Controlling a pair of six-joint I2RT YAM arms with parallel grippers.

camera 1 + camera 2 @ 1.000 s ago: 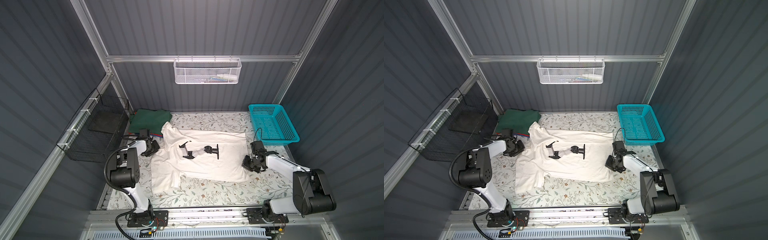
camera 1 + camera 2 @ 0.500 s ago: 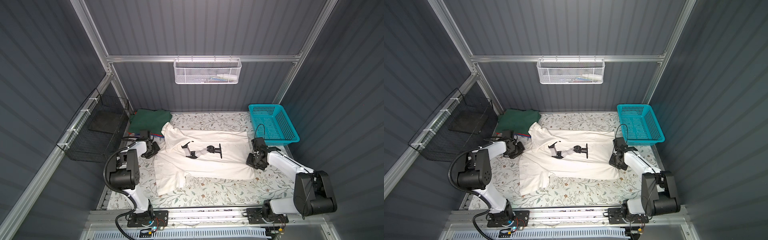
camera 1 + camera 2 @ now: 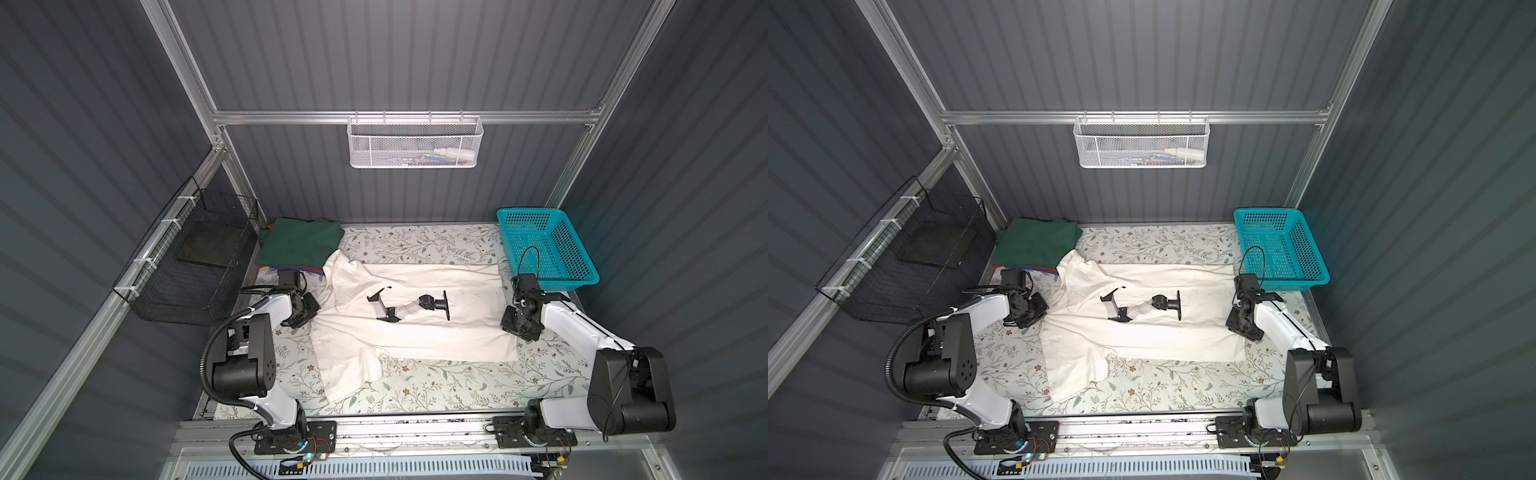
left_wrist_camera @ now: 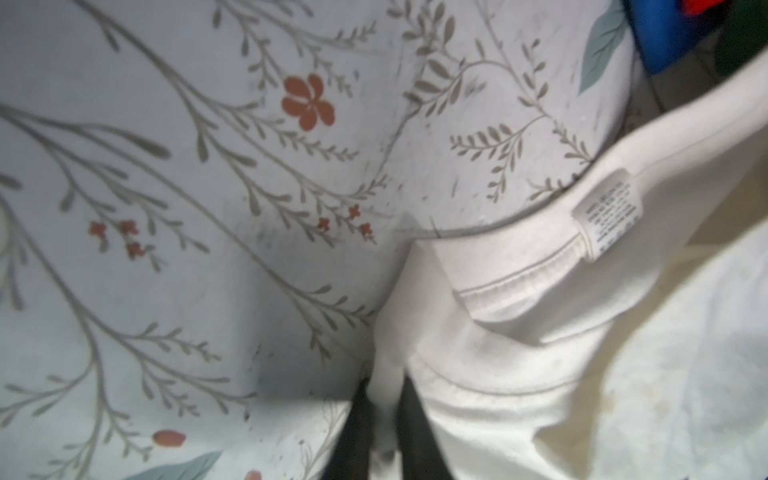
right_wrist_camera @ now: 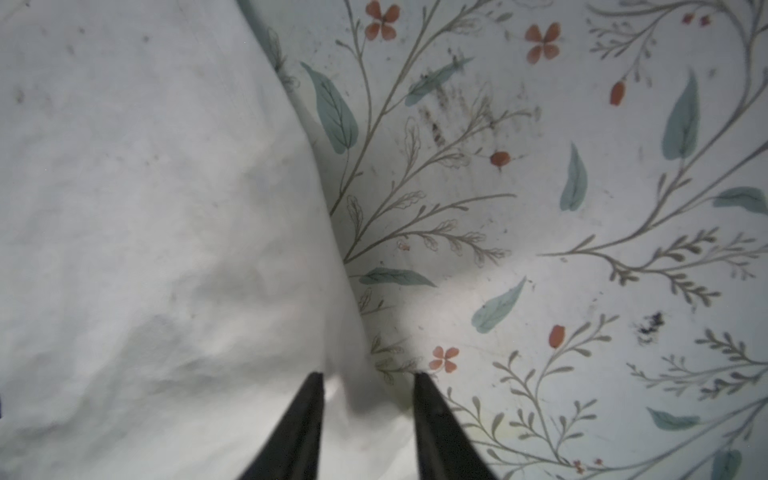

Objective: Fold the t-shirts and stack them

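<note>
**1.** Green tee (image 3: pixel 299 243). Far left corner, folded, lying on a blue and red tee (image 3: pixel 309 271) whose edge peeks out beneath. Neither is touched.

**2.** My left claw (image 4: pixel 384 388). Near those two, at the collar end of the white tee (image 3: pixel 415 332). It was clamped shut a second ago. Now the jaws stand a little apart, with the cloth edge lying in the narrow gap. The label (image 4: pixel 606 216) is nearby.

**3.** White tee. Middle of the mat (image 3: pixel 415 245), spread crosswise with collar left and hem right. One sleeve trails toward the near edge, and the far shoulder reaches the green tee's corner. Over the last second its hem end has slid slightly rightward and the body lies flatter.

**4.** Print (image 3: pixel 409 309). Black and grey, on the white tee's middle.

**5.** My right claw (image 5: pixel 368 374). At the hem end. It was shut a second ago. Now the jaws are clearly apart, with the hem edge between them, unpinched.

**6.** Basket (image 3: pixel 528 211). Teal, far right, just beyond my right claw.

**Remarks.** Both claws have let go together, so I judge the stretching-out done. The white tee is laid out but not yet folded. Folding comes next, then setting it on the green tee. The print is part of the tee, so it needs no clearing before the fold. The trailing sleeve will need bringing in.
</note>
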